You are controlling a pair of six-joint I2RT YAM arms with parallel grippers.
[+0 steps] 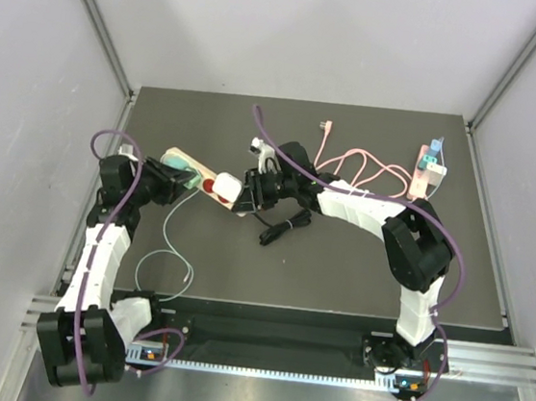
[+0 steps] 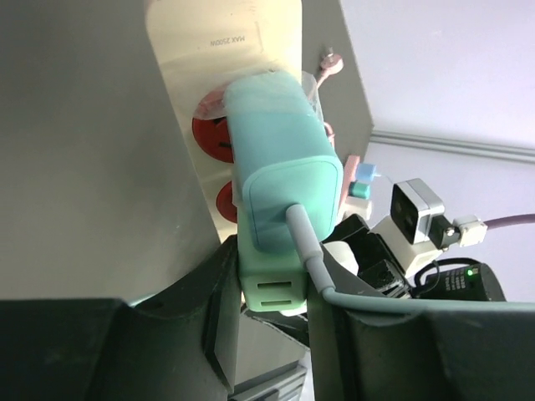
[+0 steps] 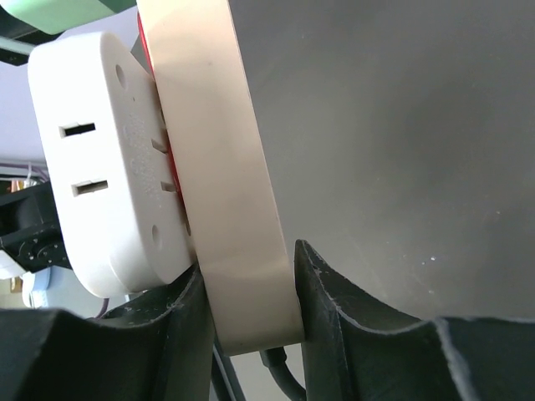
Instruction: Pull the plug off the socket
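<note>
A cream power strip (image 1: 194, 168) with red sockets is held up left of the table's centre. A mint-green plug (image 2: 284, 192) with a pale cable stands on the strip's face (image 2: 221, 50); I cannot tell how deep its pins sit. My left gripper (image 2: 272, 292) is shut on a green adapter by the plug, one finger on each side. It also shows in the top view (image 1: 178, 179). My right gripper (image 3: 251, 309) is shut on the strip's end (image 3: 221, 192), and shows in the top view (image 1: 250, 191). A white adapter (image 3: 100, 167) sits in a socket beside it.
A black cable (image 1: 279, 229) runs from the strip's end towards the table's middle. A thin white cable (image 1: 169, 257) loops at the front left. A pink cable (image 1: 350, 161) and a pink strip with small adapters (image 1: 430, 166) lie at the back right.
</note>
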